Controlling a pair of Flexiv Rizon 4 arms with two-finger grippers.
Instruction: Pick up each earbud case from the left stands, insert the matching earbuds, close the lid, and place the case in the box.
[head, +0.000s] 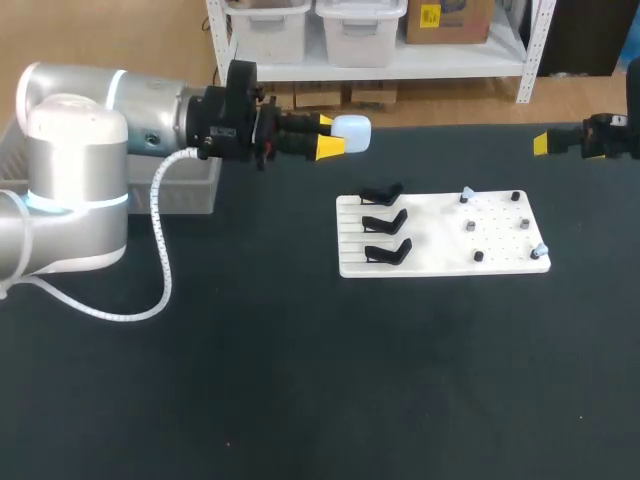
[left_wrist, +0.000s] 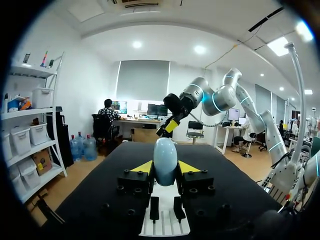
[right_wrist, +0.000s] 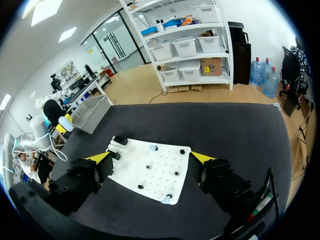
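Earbud case (head: 352, 132), pale bluish-white, smooth and rounded, is held in the air over the far part of the dark tabletop (head: 300, 380). It is clenched in the left pincer (head: 330, 136), beyond the white board (head: 440, 262) with its three black stands (head: 385, 222).

Left wrist view: the case looks egg-shaped and glossy, standing upright, with both yellow tips pressing its sides.

Right wrist view: the right pincer (right_wrist: 150, 159) is released, fingers spread wide above the board. The case shows small and far off, ahead of it.
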